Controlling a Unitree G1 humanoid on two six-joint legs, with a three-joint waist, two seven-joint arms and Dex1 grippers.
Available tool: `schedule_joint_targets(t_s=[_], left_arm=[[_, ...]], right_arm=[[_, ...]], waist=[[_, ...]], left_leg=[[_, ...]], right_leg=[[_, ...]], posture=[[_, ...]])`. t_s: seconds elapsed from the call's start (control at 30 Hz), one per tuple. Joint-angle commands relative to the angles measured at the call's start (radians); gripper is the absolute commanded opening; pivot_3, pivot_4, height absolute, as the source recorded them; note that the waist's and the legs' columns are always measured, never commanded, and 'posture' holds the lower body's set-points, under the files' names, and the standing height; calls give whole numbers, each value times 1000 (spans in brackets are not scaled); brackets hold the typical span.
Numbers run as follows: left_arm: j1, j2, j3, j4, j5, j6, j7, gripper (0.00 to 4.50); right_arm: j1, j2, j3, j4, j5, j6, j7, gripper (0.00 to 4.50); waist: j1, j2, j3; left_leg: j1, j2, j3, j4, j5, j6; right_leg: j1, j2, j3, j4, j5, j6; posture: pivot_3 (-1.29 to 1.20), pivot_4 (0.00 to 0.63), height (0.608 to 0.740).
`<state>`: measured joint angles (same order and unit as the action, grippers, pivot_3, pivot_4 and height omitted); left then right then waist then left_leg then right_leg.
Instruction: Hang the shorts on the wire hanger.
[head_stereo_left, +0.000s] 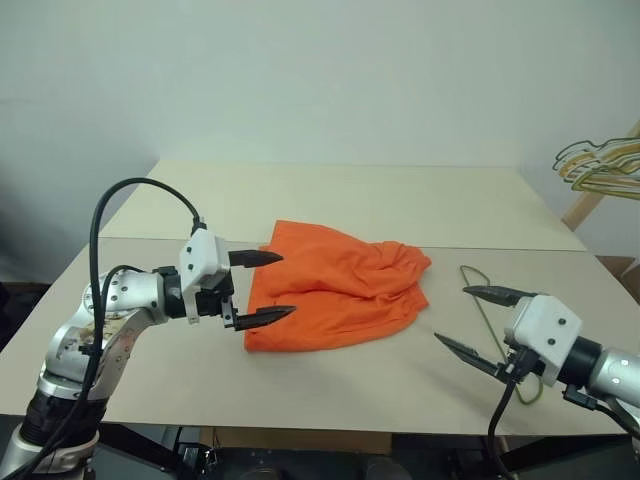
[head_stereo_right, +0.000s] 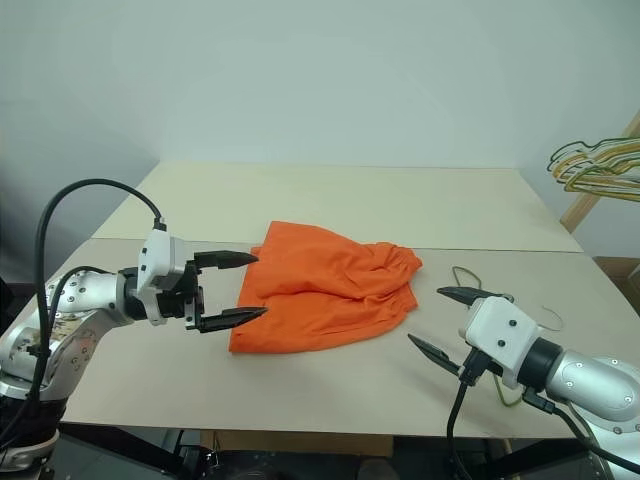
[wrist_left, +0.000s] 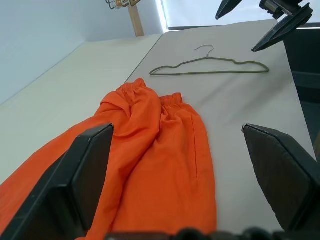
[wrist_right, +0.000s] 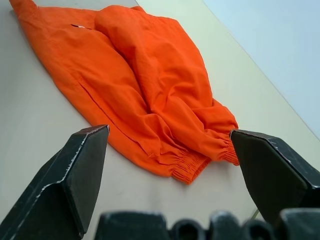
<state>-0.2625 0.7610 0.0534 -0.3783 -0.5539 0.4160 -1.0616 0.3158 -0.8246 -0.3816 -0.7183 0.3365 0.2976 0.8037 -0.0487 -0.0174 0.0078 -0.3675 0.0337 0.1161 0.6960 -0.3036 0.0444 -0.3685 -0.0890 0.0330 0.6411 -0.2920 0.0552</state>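
The bright orange shorts (head_stereo_left: 335, 287) lie crumpled flat in the middle of the table, their gathered waistband (wrist_right: 200, 162) toward the right. A thin olive-green wire hanger (wrist_left: 207, 66) lies flat on the table just right of them, partly hidden behind my right gripper in the eye views. My left gripper (head_stereo_left: 263, 288) hovers open at the shorts' left edge, above the fabric, holding nothing. On the other side my right gripper (head_stereo_left: 478, 322) hangs open and empty above the table, a short way from the waistband.
A bunch of yellow, green and white hangers (head_stereo_left: 602, 165) hangs on a wooden stand at the far right. The beige table (head_stereo_left: 330, 200) is two boards joined by a seam, with bare surface behind the shorts and along the front edge.
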Motion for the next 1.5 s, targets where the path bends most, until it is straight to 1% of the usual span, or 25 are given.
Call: schedule_joint_targets(t_s=[0.03,0.13,0.23,0.37,0.47,0.53,0.6,0.73,0.87,0.97,1.03,1.13,1.33,1.4,1.5], left_arm=[[-5,11,24,-20,-11,-24,-16,4477],[-8,19,30,-31,-19,23,9,4477],[4,49,18,-21,22,-7,-18,4477],[72,164,-58,10,192,-135,-94,4477],[128,253,-138,57,390,-259,-92,4477],[154,276,-164,80,464,-325,-79,4477],[168,277,-178,75,497,-313,-62,4477],[171,248,-218,72,565,-287,-26,4477],[121,172,-282,115,670,-252,46,4477],[97,140,-333,161,761,-280,85,4477],[72,108,-374,210,839,-300,137,4477],[41,64,-400,260,898,-305,183,3896],[-1,34,-403,327,910,-340,188,2070],[-6,34,-399,335,908,-348,183,1380],[-12,43,-377,327,885,-350,166,319]], right_arm=[[-10,3,-25,-29,1,-9,-5,4491],[-11,3,-22,-30,3,-8,-5,4491],[-15,4,-14,-30,1,-9,-7,4491],[-24,-4,0,-25,-12,-14,-4,4491],[-48,-19,28,-14,-30,-22,7,4491],[-72,-28,40,-12,-32,-16,12,4491],[-85,-31,43,-14,-23,-6,16,4491],[-83,-27,49,-18,-29,-5,23,4491],[-86,-25,58,-20,-33,-6,22,4491],[-89,-21,67,-25,-37,-4,18,4491],[-91,-19,75,-29,-41,-5,14,4491],[-94,-17,84,-35,-43,-3,8,4500],[-106,-20,123,-32,-64,-17,13,4500],[-124,-38,171,-15,-114,-47,23,4500],[-184,-90,315,51,-261,-87,42,4500]], waist=[[0,0,0],[0,0,0],[0,0,0],[-1,0,0],[-2,1,0],[-2,1,0],[0,1,0],[6,1,1],[5,0,0],[3,1,0],[4,3,-2],[7,8,-5],[0,11,-7],[-4,11,-7],[-17,10,-7]], left_leg=[[0,0,0,0,0,0],[0,0,0,0,0,0],[0,0,0,0,0,0],[0,0,0,-1,0,0],[0,0,1,-1,0,0],[1,0,1,-1,0,0],[0,1,1,-1,0,0],[-1,1,1,-1,0,1],[-1,0,1,-1,0,1],[-1,0,1,0,0,1],[0,0,1,-1,0,1],[1,-1,1,0,0,1],[6,0,1,-1,0,1],[6,0,1,-1,0,1],[5,0,1,-1,-1,1]], right_leg=[[0,0,0,0,0,0],[0,0,0,0,0,0],[0,0,0,0,0,0],[0,0,0,0,0,-1],[-1,0,0,0,-1,-1],[-1,0,0,0,-1,-1],[-1,0,0,0,-1,-1],[-2,-1,0,0,-1,-1],[-2,-1,0,1,-1,0],[-2,0,0,1,-1,0],[-1,0,0,1,-1,0],[0,-1,0,1,-1,0],[4,0,0,2,-1,0],[5,0,0,2,-1,0],[3,-1,0,2,-1,0]], posture=[[-124,0,740],[-122,0,740],[-120,0,740],[-117,0,740],[-123,0,740],[-127,0,740],[-127,0,740],[-131,0,740],[-134,0,740],[-136,0,740],[-143,0,740],[-148,0,740],[-157,0,740],[-160,0,740],[-159,0,740]])
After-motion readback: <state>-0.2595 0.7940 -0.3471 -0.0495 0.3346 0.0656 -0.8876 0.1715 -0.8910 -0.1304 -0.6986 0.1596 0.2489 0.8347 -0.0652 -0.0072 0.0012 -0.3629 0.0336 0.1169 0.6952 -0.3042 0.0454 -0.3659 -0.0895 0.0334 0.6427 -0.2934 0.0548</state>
